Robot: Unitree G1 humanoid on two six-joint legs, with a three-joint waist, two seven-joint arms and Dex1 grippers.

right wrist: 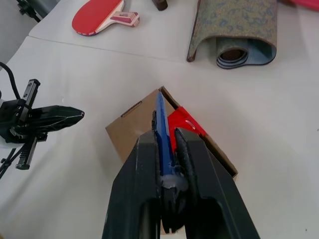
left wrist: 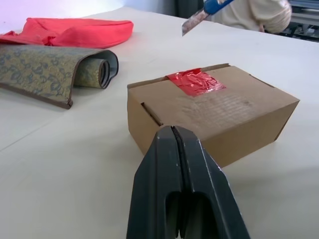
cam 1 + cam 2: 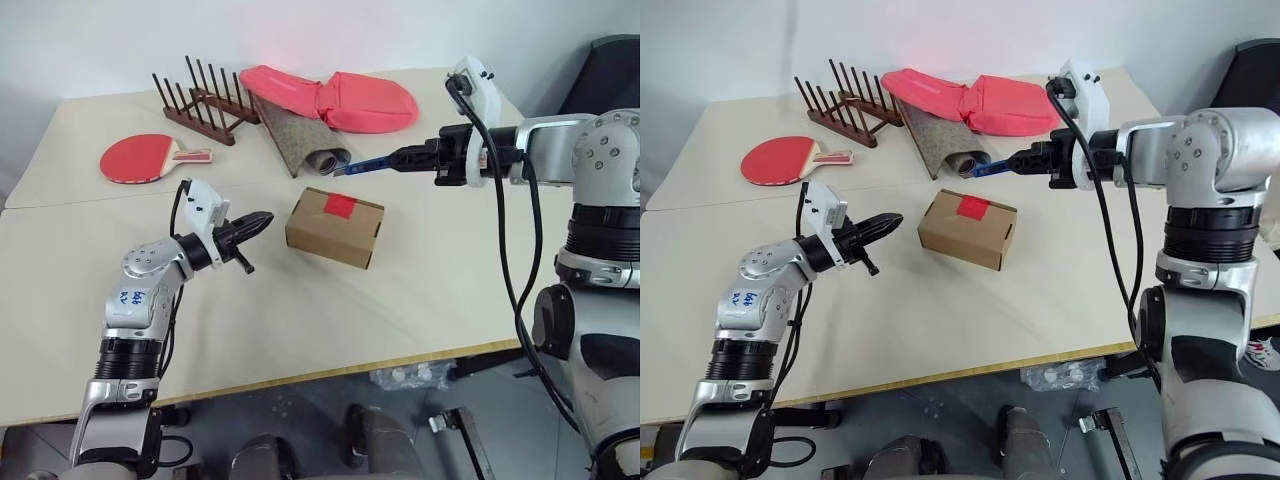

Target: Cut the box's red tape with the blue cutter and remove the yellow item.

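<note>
From the head cameras, I have the blue cutter clamped in my right gripper, held in the air behind the box with its tip pointing toward my left. The box sits shut in the middle of the table, the red tape unbroken across its flap edge. My left gripper hovers just beside the box's left end, fingers pressed together and holding nothing. I judge I'm in the approach to the cut: the blade has yet to come down to the tape.

In the left wrist view, the closed fingers point straight at the box's near face. The tape looks glossy and wrinkled, lapping over the top seam; the cardboard is plain brown with a slot at the side.

In the right wrist view, the cutter rises between my black fingers, lined up over the box and the tape below it. Next I'd lower the tip onto the seam and draw it through the tape; with no grip on the box, it may well slide, so I'd brace it with the left.
</note>
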